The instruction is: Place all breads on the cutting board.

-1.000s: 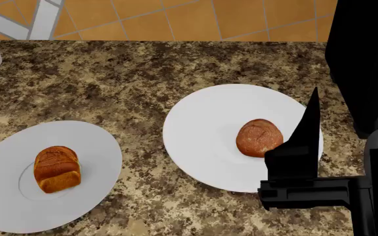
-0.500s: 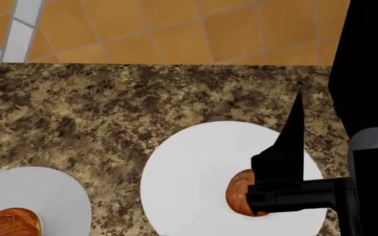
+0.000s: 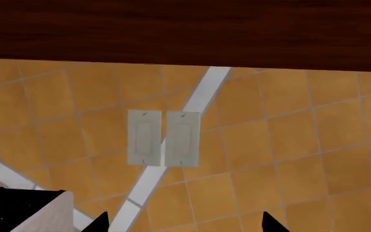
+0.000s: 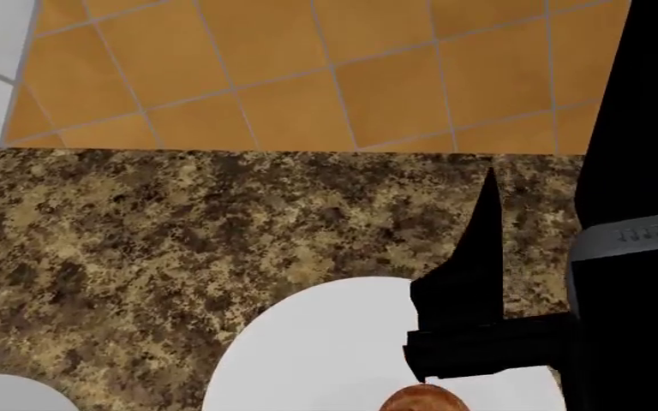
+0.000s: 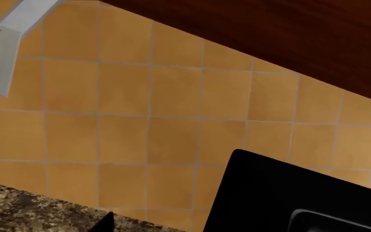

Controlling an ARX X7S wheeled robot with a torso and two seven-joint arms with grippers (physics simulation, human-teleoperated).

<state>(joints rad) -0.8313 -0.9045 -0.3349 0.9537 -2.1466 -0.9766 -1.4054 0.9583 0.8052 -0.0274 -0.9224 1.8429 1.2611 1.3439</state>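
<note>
Round reddish-brown bread (image 4: pixel 423 399) just peeking at the bottom edge of the head view, on a white plate (image 4: pixel 318 360) on the speckled tabletop (image 4: pixel 192 240). Right gripper (image 4: pixel 478 282) raised, facing the tiled wall; fingers' opening impossible to tell. Cutting board out of sight.

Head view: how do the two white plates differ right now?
The centre white plate shows a broad stretch with its far rim; the corner white plate at lower left shows only a sliver. The centre white plate carries the round reddish-brown bread, cut by the picture's edge; the corner white plate's visible bit shows none. Both are plain white on the speckled granite counter.
</note>
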